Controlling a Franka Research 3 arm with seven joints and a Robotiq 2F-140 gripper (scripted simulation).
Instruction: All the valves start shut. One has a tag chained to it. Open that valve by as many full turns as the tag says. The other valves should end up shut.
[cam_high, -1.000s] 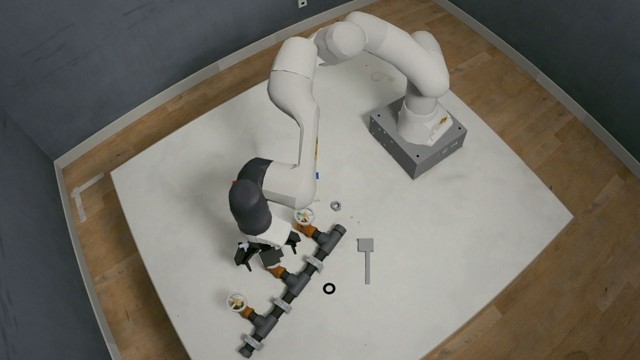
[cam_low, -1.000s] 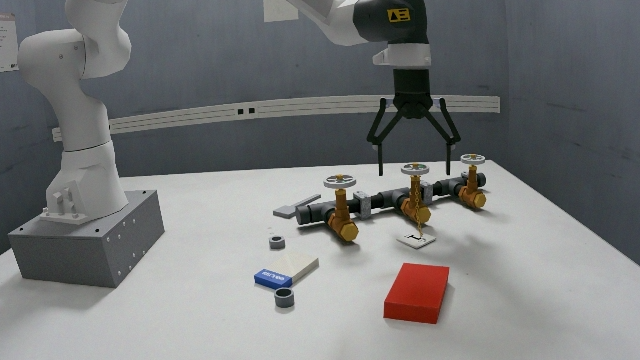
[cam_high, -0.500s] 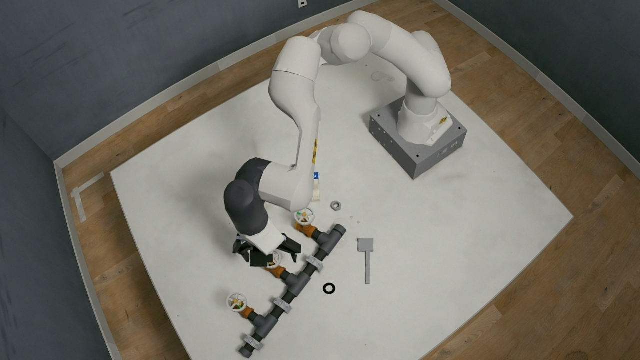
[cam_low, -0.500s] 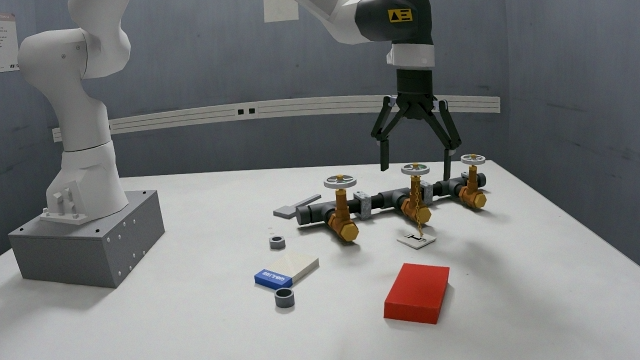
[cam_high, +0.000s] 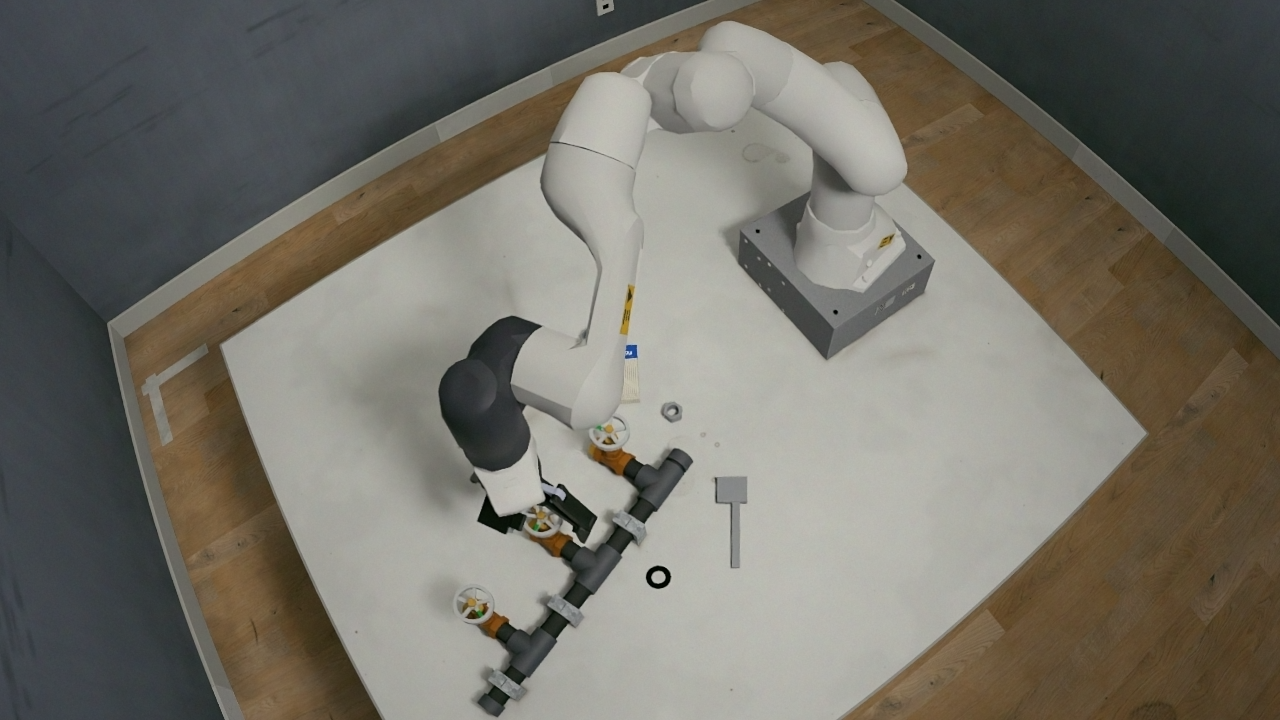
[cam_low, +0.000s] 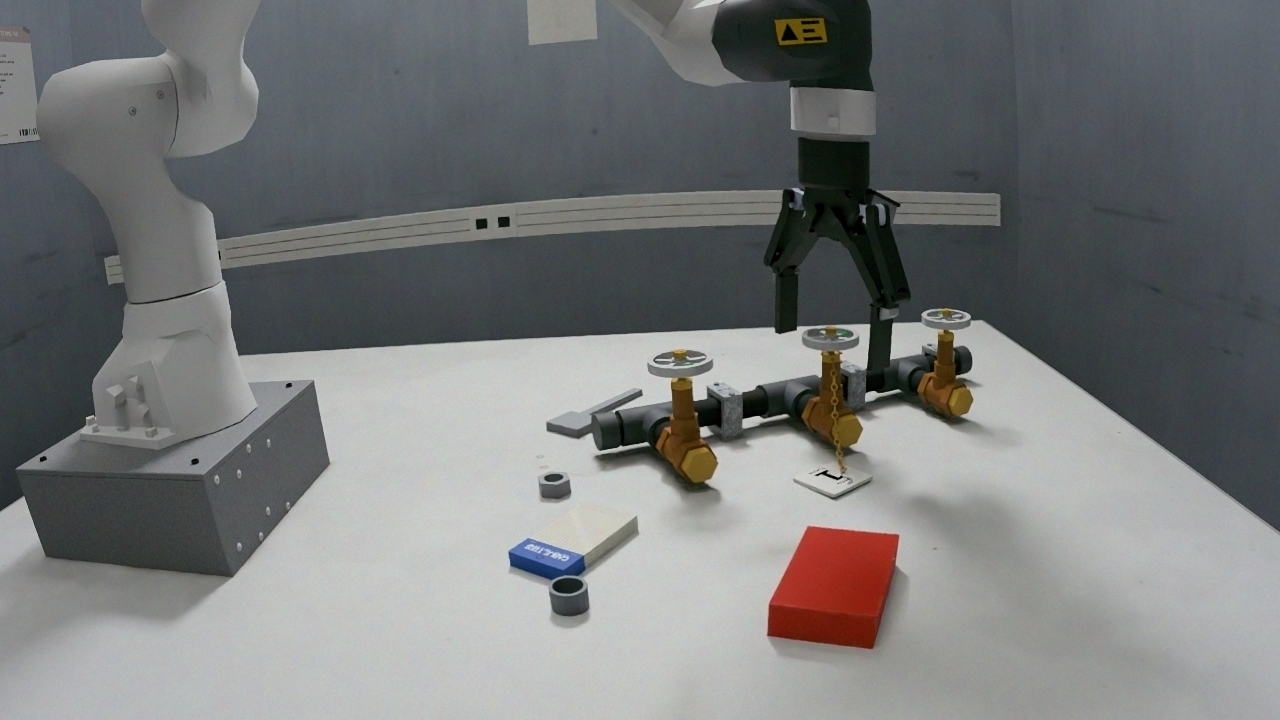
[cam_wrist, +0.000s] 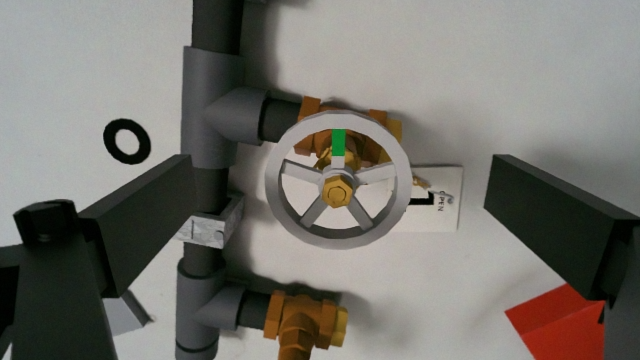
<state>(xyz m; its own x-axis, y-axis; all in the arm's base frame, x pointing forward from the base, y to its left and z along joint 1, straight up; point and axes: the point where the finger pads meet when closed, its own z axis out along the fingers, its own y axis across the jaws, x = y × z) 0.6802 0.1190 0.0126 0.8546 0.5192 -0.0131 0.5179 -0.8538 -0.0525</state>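
Note:
Three brass valves with grey handwheels stand on a dark pipe (cam_low: 769, 398). The middle valve (cam_low: 830, 338) carries a gold chain (cam_low: 836, 402) down to a white tag (cam_low: 832, 480) lying on the table; the tag shows a "1" and, in the wrist view, the word OPEN (cam_wrist: 432, 200). My gripper (cam_low: 832, 326) is open, its fingers on either side of the middle handwheel (cam_wrist: 339, 180) without touching it. One spoke of that wheel bears a green mark (cam_wrist: 338, 141). The left valve (cam_low: 680, 362) and the right valve (cam_low: 945, 317) stand apart from the fingers. The gripper also shows in the overhead view (cam_high: 537, 514).
A red block (cam_low: 834, 584) lies in front of the tag. A blue-and-cream box (cam_low: 574, 536), a grey ring (cam_low: 569, 594) and a grey nut (cam_low: 554, 484) lie front left. A black ring (cam_high: 658, 569) and a flat grey paddle (cam_high: 732, 519) lie behind the pipe. The robot base (cam_low: 170, 474) stands at left.

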